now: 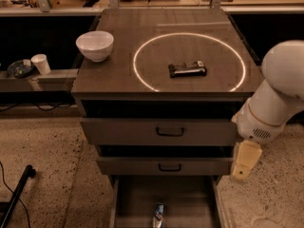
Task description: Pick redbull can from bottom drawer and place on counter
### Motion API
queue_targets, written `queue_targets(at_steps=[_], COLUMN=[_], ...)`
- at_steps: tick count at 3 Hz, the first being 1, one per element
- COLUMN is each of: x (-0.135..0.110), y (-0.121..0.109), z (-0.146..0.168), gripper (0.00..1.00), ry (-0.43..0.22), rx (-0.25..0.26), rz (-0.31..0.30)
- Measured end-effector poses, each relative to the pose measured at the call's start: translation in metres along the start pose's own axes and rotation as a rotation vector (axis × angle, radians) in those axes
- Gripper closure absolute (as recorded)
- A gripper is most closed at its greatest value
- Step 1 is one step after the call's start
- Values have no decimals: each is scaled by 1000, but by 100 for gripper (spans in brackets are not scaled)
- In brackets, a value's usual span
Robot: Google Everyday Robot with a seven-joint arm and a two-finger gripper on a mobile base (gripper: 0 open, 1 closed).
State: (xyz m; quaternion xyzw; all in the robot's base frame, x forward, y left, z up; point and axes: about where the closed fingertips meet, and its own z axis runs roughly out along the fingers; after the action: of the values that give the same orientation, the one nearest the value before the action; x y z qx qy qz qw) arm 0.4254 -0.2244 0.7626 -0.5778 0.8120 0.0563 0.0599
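The redbull can [158, 215] lies in the open bottom drawer [190, 198], near its front middle, blue and silver. The counter [114, 80] is the dark cabinet top marked with a bright ring. My white arm comes in from the right edge. Its cream-coloured gripper [244, 161] hangs beside the cabinet's right side, level with the middle drawer. It is above and to the right of the can and well apart from it. Nothing shows in the gripper.
A flat dark wrapped bar [187, 69] lies inside the ring. A white bowl [95, 45] stands at the counter's left. The two upper drawers [161, 132] stick out slightly. A paper cup [41, 63] sits on a low shelf at left. A black pole [16, 194] leans at lower left.
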Motion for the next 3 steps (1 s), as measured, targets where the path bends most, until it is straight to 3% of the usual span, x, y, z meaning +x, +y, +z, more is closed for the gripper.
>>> queue_targets(at_steps=[1, 2, 3], x=[30, 24, 13], y=[17, 35, 26], z=[74, 105, 103], gripper=[0, 0, 0], ry=[85, 15, -74], rx=[-126, -165, -127], rz=[165, 314, 362])
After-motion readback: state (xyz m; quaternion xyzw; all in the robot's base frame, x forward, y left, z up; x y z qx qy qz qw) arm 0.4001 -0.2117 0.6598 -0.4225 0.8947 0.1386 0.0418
